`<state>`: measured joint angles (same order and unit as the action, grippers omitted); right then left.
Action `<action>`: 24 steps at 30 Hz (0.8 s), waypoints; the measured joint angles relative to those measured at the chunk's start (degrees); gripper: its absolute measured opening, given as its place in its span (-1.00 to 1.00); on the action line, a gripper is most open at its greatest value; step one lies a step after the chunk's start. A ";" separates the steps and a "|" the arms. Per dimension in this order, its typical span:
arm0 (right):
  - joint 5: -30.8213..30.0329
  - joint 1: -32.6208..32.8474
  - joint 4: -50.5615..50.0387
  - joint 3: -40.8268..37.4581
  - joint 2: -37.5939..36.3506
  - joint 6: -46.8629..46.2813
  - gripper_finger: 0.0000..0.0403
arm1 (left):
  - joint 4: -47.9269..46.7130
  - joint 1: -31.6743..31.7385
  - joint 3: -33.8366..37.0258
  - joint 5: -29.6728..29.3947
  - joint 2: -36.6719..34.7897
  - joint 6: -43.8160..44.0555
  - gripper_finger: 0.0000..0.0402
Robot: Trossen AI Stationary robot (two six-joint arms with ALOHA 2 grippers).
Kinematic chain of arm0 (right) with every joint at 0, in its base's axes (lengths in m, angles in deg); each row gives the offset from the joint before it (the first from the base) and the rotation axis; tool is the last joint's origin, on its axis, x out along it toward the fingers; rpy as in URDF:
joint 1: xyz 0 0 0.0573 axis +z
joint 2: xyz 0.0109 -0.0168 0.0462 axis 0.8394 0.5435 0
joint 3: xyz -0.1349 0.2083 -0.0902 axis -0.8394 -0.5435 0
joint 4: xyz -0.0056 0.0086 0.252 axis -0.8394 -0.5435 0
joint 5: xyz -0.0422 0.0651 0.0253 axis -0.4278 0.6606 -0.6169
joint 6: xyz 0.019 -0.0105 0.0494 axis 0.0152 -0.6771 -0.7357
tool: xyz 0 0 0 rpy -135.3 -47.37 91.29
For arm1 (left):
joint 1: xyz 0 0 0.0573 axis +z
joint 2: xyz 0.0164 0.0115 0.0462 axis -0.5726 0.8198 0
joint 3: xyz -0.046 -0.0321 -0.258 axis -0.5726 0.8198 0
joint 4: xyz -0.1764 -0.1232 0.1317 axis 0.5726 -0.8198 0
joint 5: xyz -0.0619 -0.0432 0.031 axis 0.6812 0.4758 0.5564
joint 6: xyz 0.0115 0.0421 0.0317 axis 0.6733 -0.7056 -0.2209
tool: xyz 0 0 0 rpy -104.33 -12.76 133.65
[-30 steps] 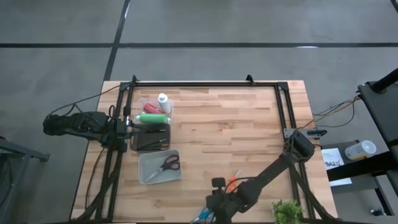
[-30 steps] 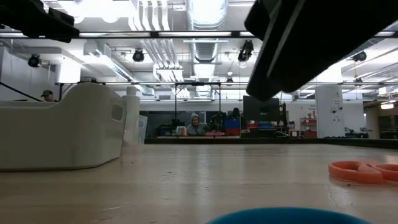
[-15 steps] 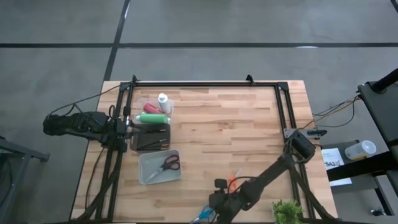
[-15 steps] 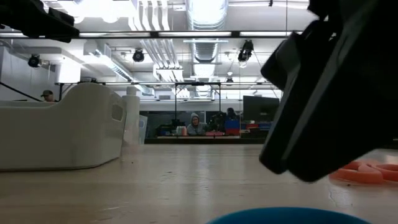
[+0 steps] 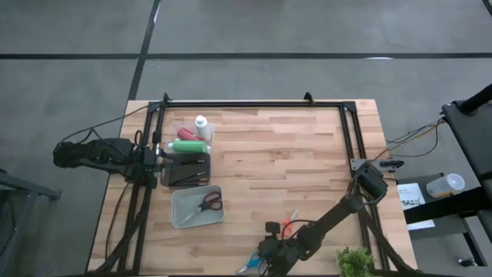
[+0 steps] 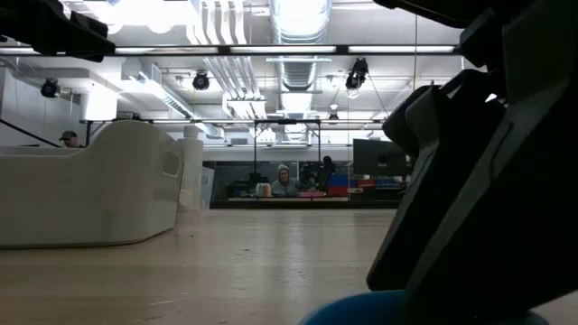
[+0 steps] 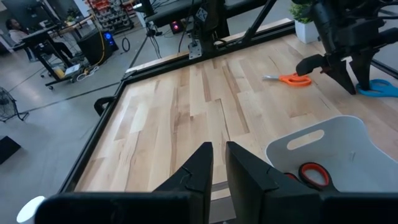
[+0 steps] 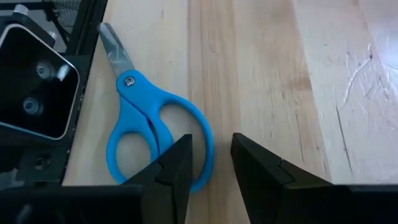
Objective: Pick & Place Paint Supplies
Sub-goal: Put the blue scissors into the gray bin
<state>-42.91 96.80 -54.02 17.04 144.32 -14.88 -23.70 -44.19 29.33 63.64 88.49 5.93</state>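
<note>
The right gripper (image 5: 265, 260) hangs low at the near edge of the table (image 5: 292, 154), its jaws a narrow gap apart and holding nothing. Directly beneath them lie the blue scissors (image 8: 146, 134); one handle loop sits under the gap, with the blades pointing away ahead of the jaws. That posture reads as lining up to take the scissors by a loop, though scissors are not paint supplies, so this may be clearing or a side step.

The left gripper (image 7: 214, 171) waits at the far left side, jaws nearly together with only a slit between, empty. It looks out across the bare boards toward the right arm.

The paint supplies are well apart from the right jaws, close beside the left ones: the white bottle (image 5: 201, 123), red bottle (image 5: 187, 133) and green bottle (image 5: 187, 146) lie clustered together, the green one just beside a dark tray (image 5: 186, 171). Thin brushes seem to lie in that tray, but I cannot tell for sure.

A white bin (image 5: 197, 206) sits between the two grippers, nearer the left, holding red scissors (image 5: 209, 202). Orange scissors (image 5: 287, 224) lie just beside the right gripper, close enough to be nudged by the arm. A small green plant (image 5: 355, 261) stands on its other side. The camera block near the blue blades crowds that end, so a grasp is likely safer on the loop.
</note>
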 joint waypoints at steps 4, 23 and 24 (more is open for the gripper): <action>-2.17 0.07 0.12 0.00 0.14 2.38 -0.45 | 0.02 0.00 0.00 -0.02 0.00 0.00 -0.75; -12.03 -6.45 -1.30 -0.39 0.43 6.09 -0.45 | 0.02 0.02 0.00 -0.02 -0.02 0.00 -0.75; -11.21 -7.11 -1.25 -0.37 0.42 6.21 -0.45 | 0.02 0.02 0.00 -0.02 -0.02 0.00 -0.75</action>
<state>-54.12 89.69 -55.27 16.67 144.74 -8.67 -23.69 -44.17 29.33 63.62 88.47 5.93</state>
